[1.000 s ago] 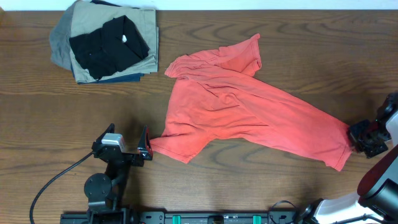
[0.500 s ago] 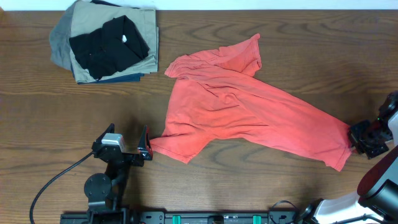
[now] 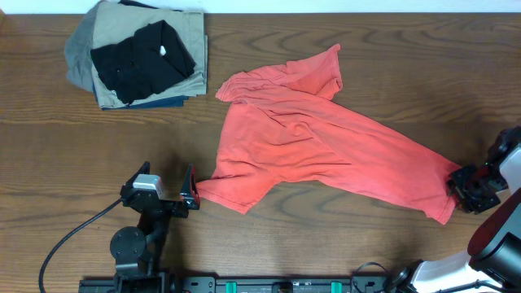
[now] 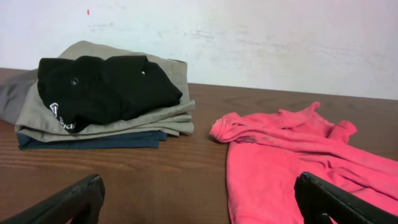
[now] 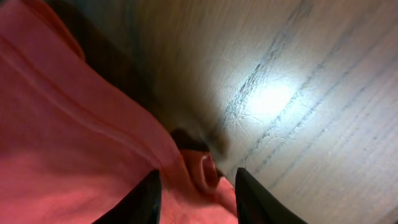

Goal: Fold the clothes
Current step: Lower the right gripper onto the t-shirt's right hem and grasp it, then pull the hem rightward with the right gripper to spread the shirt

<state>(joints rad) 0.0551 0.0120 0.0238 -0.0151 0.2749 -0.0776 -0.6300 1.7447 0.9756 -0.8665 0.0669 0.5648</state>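
The coral-red T-shirt (image 3: 326, 146) lies spread and rumpled across the middle of the table, running from a sleeve at the back to its hem at the right. It also shows in the left wrist view (image 4: 292, 168) and the right wrist view (image 5: 74, 137). My left gripper (image 3: 189, 189) is open and empty, resting low by the shirt's near-left corner; in its wrist view (image 4: 199, 202) the right finger lies over the cloth's edge. My right gripper (image 3: 466, 185) is at the shirt's right hem corner, its fingers (image 5: 198, 190) open on either side of a bunch of the cloth.
A stack of folded garments (image 3: 138, 57), black on khaki over grey and navy, sits at the back left and shows in the left wrist view (image 4: 99, 93). A white wall (image 4: 249, 37) borders the table's far edge. The left arm's cable (image 3: 73, 236) trails along the front.
My right gripper has shifted slightly left onto the shirt's hem corner. The left arm and the rest of the shirt have not moved.
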